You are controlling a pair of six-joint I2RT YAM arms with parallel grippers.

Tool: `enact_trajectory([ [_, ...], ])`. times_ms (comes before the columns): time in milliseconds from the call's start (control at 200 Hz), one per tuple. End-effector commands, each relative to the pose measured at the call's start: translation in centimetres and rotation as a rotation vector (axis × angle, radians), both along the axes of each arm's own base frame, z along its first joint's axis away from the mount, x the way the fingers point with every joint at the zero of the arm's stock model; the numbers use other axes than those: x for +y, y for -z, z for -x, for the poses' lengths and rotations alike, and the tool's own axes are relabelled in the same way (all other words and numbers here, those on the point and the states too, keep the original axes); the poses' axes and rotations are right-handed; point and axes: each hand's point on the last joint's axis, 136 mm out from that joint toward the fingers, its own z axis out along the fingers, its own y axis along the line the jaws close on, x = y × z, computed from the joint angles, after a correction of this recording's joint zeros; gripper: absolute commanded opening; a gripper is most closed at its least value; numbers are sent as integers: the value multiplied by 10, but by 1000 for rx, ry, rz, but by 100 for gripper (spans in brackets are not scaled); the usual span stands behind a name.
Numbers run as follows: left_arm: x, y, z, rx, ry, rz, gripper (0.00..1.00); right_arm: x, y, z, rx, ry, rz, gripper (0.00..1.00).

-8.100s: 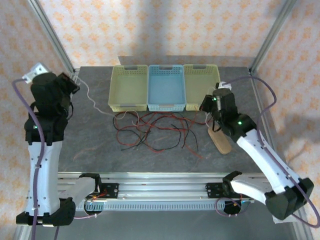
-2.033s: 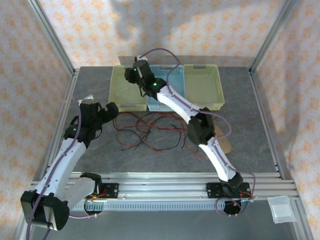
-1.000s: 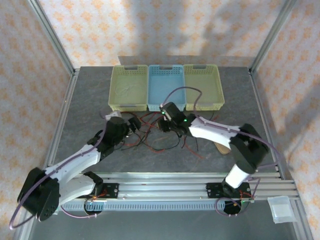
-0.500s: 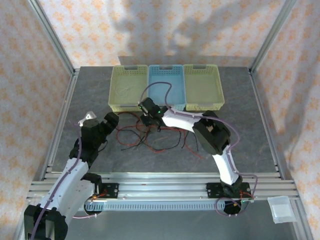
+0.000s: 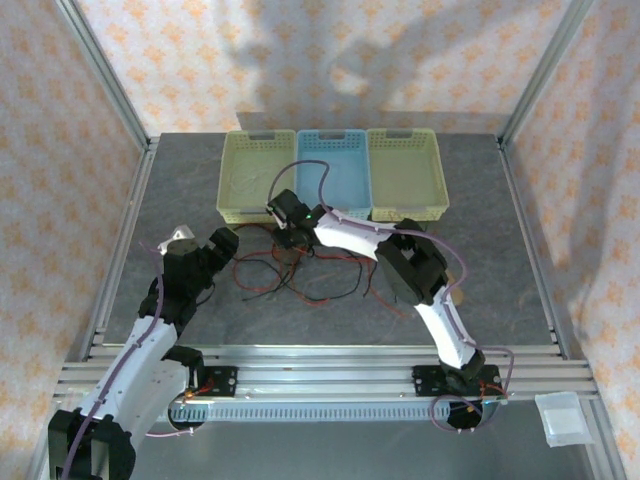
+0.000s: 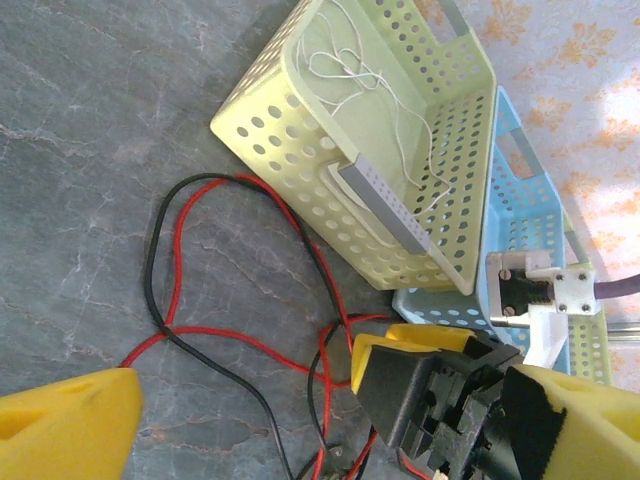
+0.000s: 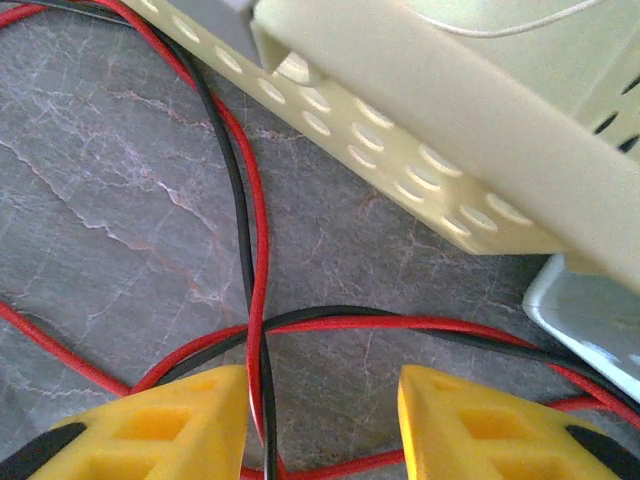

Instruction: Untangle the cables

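A tangle of red and black cables (image 5: 300, 270) lies on the grey table in front of the baskets. A thin white cable (image 6: 380, 110) is coiled inside the left yellow-green basket (image 5: 226, 190). My right gripper (image 5: 288, 238) hangs low at that basket's front wall. It (image 7: 320, 420) is open, its yellow fingers (image 7: 150, 420) either side of a crossing of red and black cable (image 7: 255, 320). My left gripper (image 5: 215, 255) is at the tangle's left end. It (image 6: 330, 440) is open, with cable loops (image 6: 165, 300) lying ahead of it.
A blue basket (image 5: 350, 160) and a second yellow-green basket (image 5: 405, 170) stand in a row beside the first at the back. The right arm stretches across the table's middle, its purple hose (image 5: 300, 170) arching over the blue basket. Metal frame posts edge the table.
Over the last half second the right gripper moved a little left and back, closer to the yellow-green basket. The left arm stayed where it had drawn back to.
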Motion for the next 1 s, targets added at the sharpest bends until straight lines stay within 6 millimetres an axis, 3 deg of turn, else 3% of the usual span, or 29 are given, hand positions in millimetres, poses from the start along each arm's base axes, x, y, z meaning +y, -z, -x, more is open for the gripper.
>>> enact_trajectory([
  [0,2,5,5,17,-5,-3,92,-6,14,2,18,-8,66,43],
  [280,2,5,5,20,-4,-3,92,-8,22,1,29,-4,100,38],
  [426,3,4,4,21,-10,-6,92,-5,16,1,29,-5,82,26],
  [566,5,-3,3,10,-8,-25,92,-3,-3,0,4,-8,53,13],
  [741,14,-40,-1,-49,-20,-110,93,-4,-59,-2,-65,2,-9,7],
  [996,31,-124,-5,-194,-59,-274,98,-18,-187,13,-206,5,-189,4],
])
